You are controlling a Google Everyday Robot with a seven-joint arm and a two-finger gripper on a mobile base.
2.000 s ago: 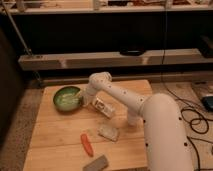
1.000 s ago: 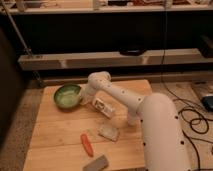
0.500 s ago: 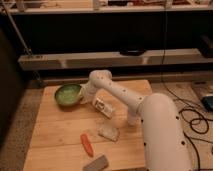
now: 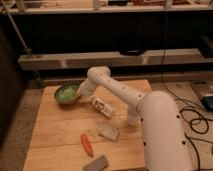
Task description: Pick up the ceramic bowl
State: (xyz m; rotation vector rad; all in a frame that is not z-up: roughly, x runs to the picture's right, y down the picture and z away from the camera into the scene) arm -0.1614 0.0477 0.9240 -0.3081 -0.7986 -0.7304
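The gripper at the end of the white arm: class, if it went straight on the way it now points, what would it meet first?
Most likely the ceramic bowl. The gripper sits at its right rim, pointing left toward it. Depth is unclear, so contact cannot be confirmed.

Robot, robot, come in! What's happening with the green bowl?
Pincer at right rim of ceramic bowl. Bowl sits on table. White packet close beside, not blocking.
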